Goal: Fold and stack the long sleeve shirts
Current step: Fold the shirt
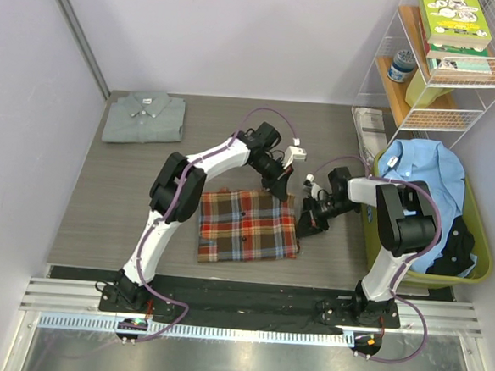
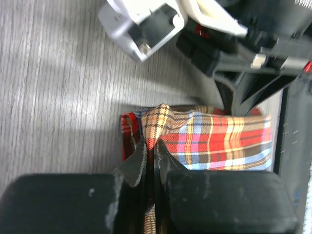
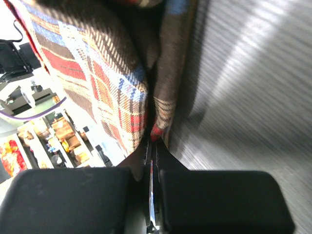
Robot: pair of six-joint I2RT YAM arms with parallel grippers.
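Plaid shirt (image 1: 247, 226) folded at frame centre. L fingers (image 2: 132, 168) and R fingers (image 3: 171, 163) both pinched shut on cloth at its upper-right edge. Grey shirt (image 1: 144, 116) upper left, well apart, bare worktop (image 1: 101, 209) btwn.

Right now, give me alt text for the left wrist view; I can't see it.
The left tool is shut on a raised pinch of the plaid shirt, which lies on a grey wood-grain table. The right arm crowds the top right.
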